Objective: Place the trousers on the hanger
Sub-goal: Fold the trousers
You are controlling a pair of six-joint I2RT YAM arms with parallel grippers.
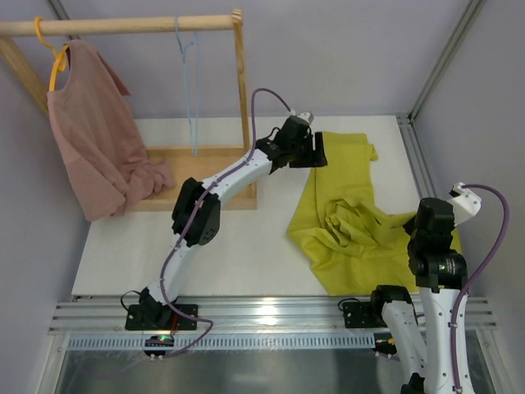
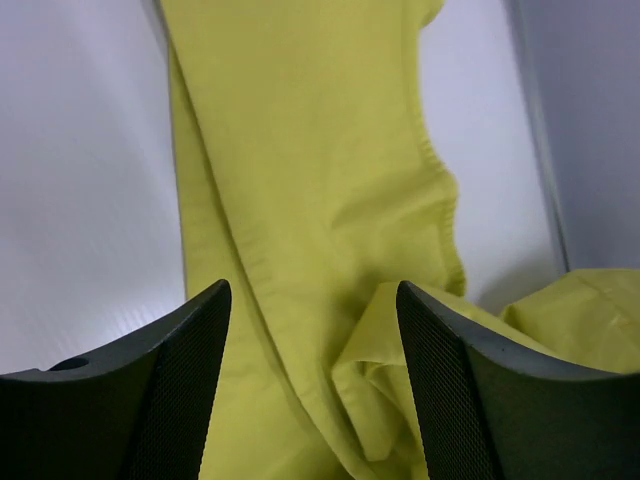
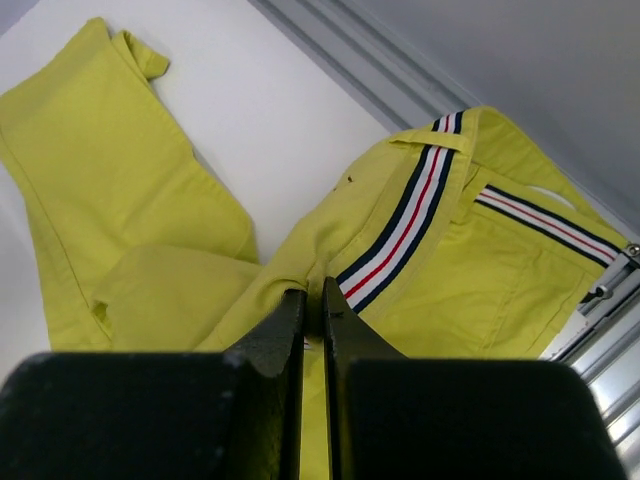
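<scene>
Bright yellow-green cloth trousers (image 1: 353, 238) lie crumpled on the right half of the white tabletop (image 1: 230, 254). One leg stretches toward the far edge and the waistband sits bunched at the near right corner. A thin navy, white and red striped trim (image 3: 400, 220) runs along that waistband.

The left claw (image 2: 313, 300) hovers above the far leg with its two dark fingers (image 2: 190, 390) spread wide apart. Nothing is between them, and the flat cloth and its seam show in the gap below. In the overhead view this claw (image 1: 317, 153) sits over the upper left edge of the leg.

The right claw (image 3: 312, 295) is closed almost completely. Its tips pinch a raised fold of the trousers just beside the striped trim. The right arm (image 1: 435, 263) stands over the near right corner of the cloth.

A thin light-blue wire hanger (image 1: 191, 90) hangs bare from the rail of a wooden rack (image 1: 123, 25) at the far left, well apart from the trousers. On the same rail, further left, a dusty-pink T-shirt (image 1: 90, 156) hangs on a thicker yellow hanger (image 1: 56, 66).
</scene>
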